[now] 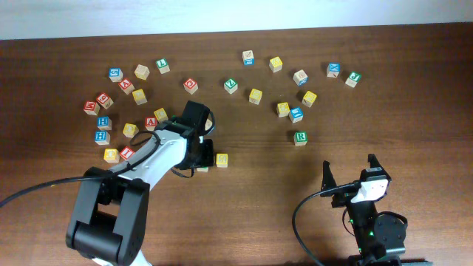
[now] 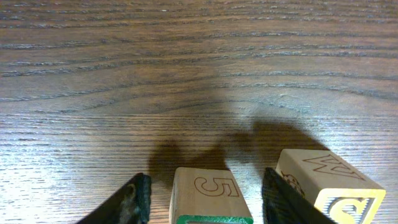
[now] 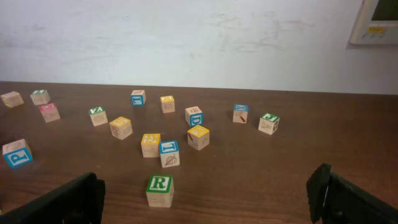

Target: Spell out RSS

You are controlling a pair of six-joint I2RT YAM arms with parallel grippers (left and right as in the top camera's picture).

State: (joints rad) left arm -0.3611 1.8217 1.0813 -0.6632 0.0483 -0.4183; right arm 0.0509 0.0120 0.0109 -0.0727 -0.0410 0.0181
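The green-framed R cube (image 1: 299, 137) stands alone right of centre; it also shows in the right wrist view (image 3: 160, 190), ahead of my right gripper. My right gripper (image 1: 351, 177) (image 3: 208, 202) is open and empty near the front edge. My left gripper (image 1: 202, 157) (image 2: 205, 199) is open and straddles a green-framed cube (image 2: 208, 190) with a 5 on its side; there are gaps on both sides. A yellow-framed S cube (image 2: 348, 202) (image 1: 222, 159) stands just right of the right jaw. I cannot read which other yellow cube is the second S.
Several lettered cubes lie across the far half of the table: a cluster at the left (image 1: 122, 111) and a looser spread at the back right (image 1: 295, 89). A cable loops by the right arm's base (image 1: 299, 222).
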